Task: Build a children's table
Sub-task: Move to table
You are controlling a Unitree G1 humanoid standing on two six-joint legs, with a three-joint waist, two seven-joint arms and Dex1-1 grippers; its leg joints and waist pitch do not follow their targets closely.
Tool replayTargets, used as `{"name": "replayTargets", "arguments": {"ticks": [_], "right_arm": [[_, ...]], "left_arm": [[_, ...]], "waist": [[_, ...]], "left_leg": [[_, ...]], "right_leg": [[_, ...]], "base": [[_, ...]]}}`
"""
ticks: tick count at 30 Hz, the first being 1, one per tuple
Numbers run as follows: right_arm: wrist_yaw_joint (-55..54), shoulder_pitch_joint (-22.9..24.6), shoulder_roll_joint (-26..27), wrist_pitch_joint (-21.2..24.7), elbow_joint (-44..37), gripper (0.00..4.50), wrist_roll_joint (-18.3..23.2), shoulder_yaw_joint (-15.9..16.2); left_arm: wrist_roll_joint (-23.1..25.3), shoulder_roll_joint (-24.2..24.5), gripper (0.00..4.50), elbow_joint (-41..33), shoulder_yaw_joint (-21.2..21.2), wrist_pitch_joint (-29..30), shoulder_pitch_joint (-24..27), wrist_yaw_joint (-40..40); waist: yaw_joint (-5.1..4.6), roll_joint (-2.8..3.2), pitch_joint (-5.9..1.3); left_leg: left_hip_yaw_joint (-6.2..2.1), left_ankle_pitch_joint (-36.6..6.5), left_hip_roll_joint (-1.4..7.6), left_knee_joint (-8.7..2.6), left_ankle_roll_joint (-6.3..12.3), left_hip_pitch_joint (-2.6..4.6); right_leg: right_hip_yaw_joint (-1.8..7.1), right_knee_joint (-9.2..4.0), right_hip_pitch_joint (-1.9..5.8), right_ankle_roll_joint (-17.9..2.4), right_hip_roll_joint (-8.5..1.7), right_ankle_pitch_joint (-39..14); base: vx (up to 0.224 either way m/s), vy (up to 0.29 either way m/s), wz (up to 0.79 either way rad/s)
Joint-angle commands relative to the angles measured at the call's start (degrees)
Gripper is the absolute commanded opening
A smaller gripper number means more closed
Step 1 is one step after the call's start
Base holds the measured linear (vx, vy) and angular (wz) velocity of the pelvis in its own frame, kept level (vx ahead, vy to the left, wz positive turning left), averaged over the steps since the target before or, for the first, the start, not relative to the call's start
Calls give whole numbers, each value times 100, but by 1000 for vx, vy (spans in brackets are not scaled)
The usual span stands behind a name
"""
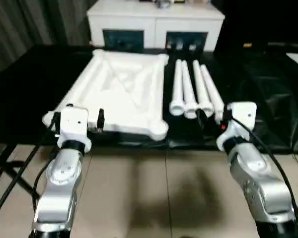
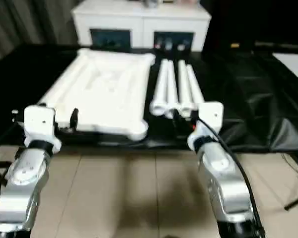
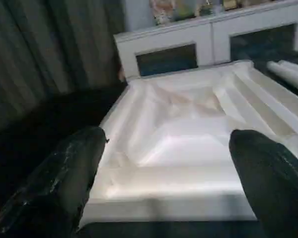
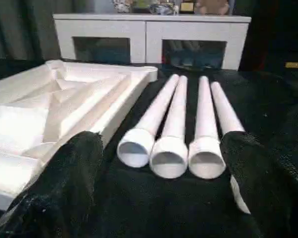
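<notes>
Black-draped bench (image 1: 35,89) before white cabinet (image 1: 154,22), upturned table top (image 1: 119,89) left of four legs (image 1: 193,89); both grippers' fingers (image 3: 64,183) (image 4: 258,173) wide open, empty.

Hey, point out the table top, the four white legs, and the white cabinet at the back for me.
table top (image 1: 121,91), left eye view, ribbed underside near the middle.
legs (image 4: 176,116), right wrist view, shaft of the second leg.
cabinet (image 1: 154,22), left eye view, white front above the dark openings.
</notes>
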Motion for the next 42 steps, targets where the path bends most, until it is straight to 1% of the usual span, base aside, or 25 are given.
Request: {"name": "replayTargets", "arguments": {"ticks": [1,2,3,4,6,7,8,10,12,13,14,16,19,21,22,25,27,28,30,33,35,38,39,40,42], "right_arm": [[85,-117,40,143,19,421,8,-17],[115,-159,29,141,52,421,-28,-6],[158,-204,12,137,102,421,-67,16],[159,-205,11,136,103,421,-68,17],[215,-264,24,144,163,421,-75,8],[230,-286,26,150,183,421,-75,2],[230,-286,26,150,183,421,-75,2],[266,-327,11,175,224,421,-80,-1],[367,-378,-10,199,272,421,-88,-19],[380,-395,-12,204,289,421,-102,-34],[381,-409,-7,209,304,421,-115,-48],[361,-423,28,226,323,421,-100,-88],[336,-453,94,294,339,421,-26,-145],[349,-500,78,286,380,421,-116,-91],[355,-498,83,258,377,421,-126,-89],[372,-507,78,228,385,421,-150,-89],[395,-513,84,223,391,421,-181,-100],[402,-513,89,221,390,421,-193,-106],[418,-511,108,231,375,421,-220,-130],[418,-505,106,226,368,421,-245,-132],[421,-492,94,223,351,421,-262,-121],[436,-477,158,246,340,421,-170,-192],[457,-478,162,255,336,421,-174,-208],[459,-488,161,251,344,421,-189,-222],[461,-512,147,238,363,421,-220,-222]], "left_arm": [[95,59,450,-165,-25,11,31,81],[134,48,450,-200,-36,20,33,117],[110,-1,450,-219,-9,47,27,154],[109,-2,450,-219,-8,48,27,155],[60,-101,450,-251,99,129,2,277],[83,-105,450,-254,100,67,-14,307],[83,-105,450,-254,100,67,-14,307],[87,-146,450,-266,114,52,-50,351],[8,-198,450,-366,175,227,-138,377],[-27,-200,450,-396,198,302,-172,365],[-28,-155,450,-423,193,297,-216,315],[32,-68,450,-447,155,258,-273,252],[-69,-82,450,-501,202,247,-331,201],[-84,-77,450,-485,240,295,-380,205],[-69,-56,450,-481,215,282,-368,169],[-49,-41,450,-451,163,298,-346,120],[-72,-30,450,-443,110,324,-327,73],[-71,-27,450,-447,94,334,-322,72],[-109,-49,450,-453,71,369,-314,46],[-128,-69,450,-435,68,365,-326,38],[-138,-75,450,-432,61,365,-327,26],[-147,-92,450,-428,46,377,-318,14],[-145,-102,450,-432,34,371,-311,2],[-142,-108,450,-435,25,370,-305,-3],[-145,-106,450,-438,13,369,-298,0]], "waist": [[136,-275,-276],[288,-102,-372],[55,59,-256],[-103,345,-348],[-195,392,-351],[-143,385,-357],[-121,411,-396],[-116,308,-473],[-9,59,-402],[135,-210,-429],[285,-251,-401],[327,-211,-338],[188,-107,-267],[76,-56,-209],[89,-19,-178],[-85,183,-87],[-89,241,-92],[-120,192,-66],[-231,50,-9],[-111,19,-143],[-74,72,-203],[-180,134,-281],[-247,229,-311],[-321,161,-244],[-252,51,-227]], "left_leg": [[-1072,-686,345,484,-283,-537],[-1159,-7,514,297,-327,-615],[-1244,532,767,-514,-714,-340],[-1605,997,1307,-763,-1121,136],[-1655,744,1682,-1023,-1540,21],[-1622,503,1722,-1066,-1325,4],[-1572,393,1658,-996,-1119,41],[-1515,692,1384,-880,163,241],[-1204,411,1003,-763,971,-48],[-787,45,499,-451,628,-421],[-732,12,484,-356,359,-410],[-714,-129,667,-594,-280,-362],[-724,-1343,788,-796,-774,-230],[-592,-2477,782,-659,-1181,218],[-764,-3114,819,-904,-995,24],[-910,-4524,944,-1133,-872,275],[-945,-4840,1058,-1413,-739,161],[-916,-4841,1049,-1402,-719,199],[-627,-4177,704,-841,-750,510],[-582,-1998,679,-735,-365,5],[-603,-1445,730,-877,-311,-23],[-650,-1166,823,-959,-88,219],[-684,-1392,1125,-1006,-349,924],[-678,-1554,1399,-1106,-661,1132],[-340,-1475,1217,-1050,-757,1172]], "right_leg": [[1224,-1053,759,-676,-1295,-2585],[827,-953,852,-967,-1310,-1997],[240,-645,340,-958,-317,-798],[95,-252,-89,-486,88,5],[-27,175,-142,-5,48,-200],[-80,290,-251,137,50,-361],[-103,288,-264,177,50,-372],[-51,-20,-222,39,-29,-206],[143,-557,86,-322,-233,198],[356,-921,380,-452,-670,504],[427,-1025,396,-232,-836,46],[368,-1054,311,334,-574,-1807],[218,-1061,164,196,-315,-2529],[212,-1238,-110,368,4,-3161],[70,-1167,173,268,-118,-3133],[-237,-1122,350,50,-20,-2598],[-236,-658,668,-48,-65,-1562],[-216,-722,615,-64,-98,-1583],[-323,-1458,337,11,-259,-3722],[-132,-1535,879,336,-619,-4493],[-154,-1431,897,58,-456,-3378],[-192,-1136,781,-728,-227,-1344],[-185,-834,298,-1047,-118,-699],[-180,-524,10,-985,-113,-225],[-125,-493,-20,-981,-220,241]], "base": [[13,254,-62],[13,254,-62],[-17,210,-36],[-75,161,28],[-78,144,28],[-86,62,14],[-86,62,14],[-90,-33,6],[-99,-91,-3],[-123,-128,-6],[-123,-128,-6],[-118,-108,-9],[-102,-44,-9],[-98,21,-20],[-18,77,-36],[-4,85,-26],[7,77,-25],[0,0,0],[30,-8,-4],[114,6,-23],[113,12,-15],[134,22,-1],[219,16,-11],[249,10,-39],[234,1,-50]]}}
